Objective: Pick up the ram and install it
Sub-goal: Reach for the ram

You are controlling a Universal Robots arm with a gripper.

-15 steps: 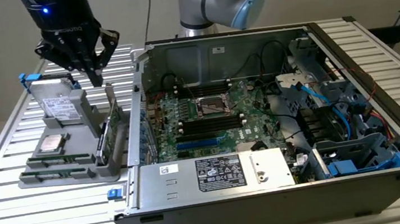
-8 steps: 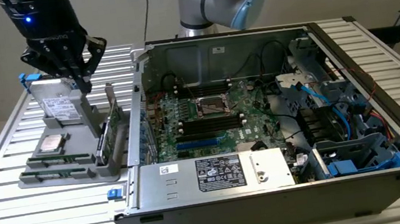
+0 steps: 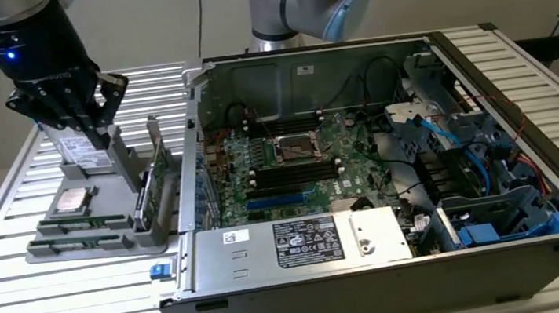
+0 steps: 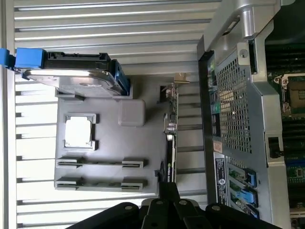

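Worktop (image 3: 22, 300): pale metal slats, carrying a parts tray on the exterior view's left and an open computer case on its right
Gripper (image 3: 100, 139): black, hanging from the arm over the tray's side nearest the case; its fingers are closed together and grip nothing; the tips are in the air, clear of the hard drive
Tray (image 3: 91, 255): grey moulded holder lying flat on the slats, just beside the case
Hard drive (image 3: 73, 151): silver box with a white label, standing upright in the tray's back slot
Processor chip (image 3: 72, 200): square, silver, lying flat in a pocket in the middle of the tray
Ram (image 3: 82, 224): thin green stick lying in a slot near the tray's front edge, apart from the gripper, not picked up
Second ram stick (image 3: 77, 244): parallel to the first, in the frontmost slot
Expansion card (image 3: 154, 188): taller green board standing on edge along the tray's side nearest the case
Computer case (image 3: 275, 303): grey tower on its side, side panel off
Motherboard (image 3: 341, 181): green, flat inside the case, with rows of black memory slots (image 3: 293, 175) beside an empty central processor socket (image 3: 297, 148)
Arm (image 3: 304, 0): silver and light-blue joint behind the case
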